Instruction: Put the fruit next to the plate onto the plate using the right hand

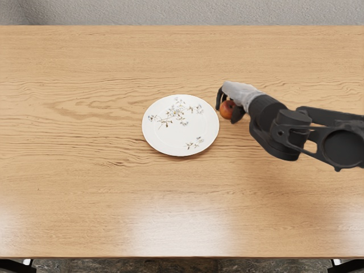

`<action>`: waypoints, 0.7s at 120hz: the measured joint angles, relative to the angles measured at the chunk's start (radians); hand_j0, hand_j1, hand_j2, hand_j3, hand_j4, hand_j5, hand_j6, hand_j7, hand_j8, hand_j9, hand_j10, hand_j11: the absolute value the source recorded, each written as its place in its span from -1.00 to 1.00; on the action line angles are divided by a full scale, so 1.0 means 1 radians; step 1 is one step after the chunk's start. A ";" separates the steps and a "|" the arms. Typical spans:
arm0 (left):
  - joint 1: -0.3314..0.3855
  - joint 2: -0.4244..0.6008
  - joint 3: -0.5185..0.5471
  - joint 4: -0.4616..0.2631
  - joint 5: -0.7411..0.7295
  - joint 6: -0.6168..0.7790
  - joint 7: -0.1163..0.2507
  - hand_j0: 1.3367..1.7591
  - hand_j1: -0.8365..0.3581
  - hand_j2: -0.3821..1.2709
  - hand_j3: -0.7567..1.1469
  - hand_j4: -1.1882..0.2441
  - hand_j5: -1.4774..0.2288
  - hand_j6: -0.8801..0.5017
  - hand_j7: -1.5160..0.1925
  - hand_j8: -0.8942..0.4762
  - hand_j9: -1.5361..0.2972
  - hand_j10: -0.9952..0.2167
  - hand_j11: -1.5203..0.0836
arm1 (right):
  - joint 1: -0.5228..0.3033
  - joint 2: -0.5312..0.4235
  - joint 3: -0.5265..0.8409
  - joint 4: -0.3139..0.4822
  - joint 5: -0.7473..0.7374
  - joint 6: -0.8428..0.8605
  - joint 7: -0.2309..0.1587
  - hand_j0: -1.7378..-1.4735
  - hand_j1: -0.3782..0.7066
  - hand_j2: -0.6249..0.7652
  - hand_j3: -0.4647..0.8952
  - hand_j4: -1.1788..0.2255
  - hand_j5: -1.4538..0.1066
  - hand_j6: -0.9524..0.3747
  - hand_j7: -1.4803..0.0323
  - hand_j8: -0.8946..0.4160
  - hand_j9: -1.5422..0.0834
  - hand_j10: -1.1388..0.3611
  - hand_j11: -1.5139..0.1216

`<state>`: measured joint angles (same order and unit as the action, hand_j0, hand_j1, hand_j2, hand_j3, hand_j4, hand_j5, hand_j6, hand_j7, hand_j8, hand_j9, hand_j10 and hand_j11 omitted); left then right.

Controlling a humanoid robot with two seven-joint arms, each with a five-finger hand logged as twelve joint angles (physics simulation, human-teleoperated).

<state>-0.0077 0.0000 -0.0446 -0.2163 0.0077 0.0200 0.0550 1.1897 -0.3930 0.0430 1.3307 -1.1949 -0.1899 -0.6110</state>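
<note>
Beside the plate (165, 136): your red fruit (227, 108), probably an apple, is just off the plate's right rim, not on it.
Right hand (234, 98): its fingers are curled around the red fruit; you cannot tell from this view whether the fruit is off the table (85, 187).
Plate: white with a floral print, near the table's middle, slightly toward the far edge.
Right arm (296, 133): comes in over the table's right edge.

wooden table seen from above
the light-oak table (85, 187) fills nearly the whole view, its grain running from left edge to right edge; a grey band (170, 11) shows beyond the far edge, and dark floor (170, 266) and black legs (14, 265) below the near corners.
</note>
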 joint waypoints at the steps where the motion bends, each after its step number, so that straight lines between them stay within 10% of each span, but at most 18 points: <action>1: 0.000 0.000 0.000 0.000 0.000 0.000 0.000 0.52 0.98 -0.54 -0.21 0.66 0.73 0.27 0.77 0.30 0.68 0.64 0.90 | 0.004 0.003 0.000 0.000 0.000 0.000 0.000 -0.32 0.16 0.11 -0.32 -0.32 -0.39 -0.24 -0.30 -0.31 -0.29 -0.45 -0.33; 84: 0.000 0.000 0.000 0.000 0.000 0.000 0.000 0.52 0.98 -0.54 -0.21 0.66 0.73 0.27 0.77 0.30 0.68 0.64 0.90 | -0.013 0.200 -0.001 -0.081 0.001 -0.001 0.000 -0.35 0.19 0.24 -0.32 -0.36 -0.40 -0.27 -0.32 -0.33 -0.31 -0.46 -0.35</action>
<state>-0.0077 0.0000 -0.0446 -0.2163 0.0077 0.0199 0.0548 1.1768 -0.1926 0.0424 1.2493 -1.1935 -0.1910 -0.6109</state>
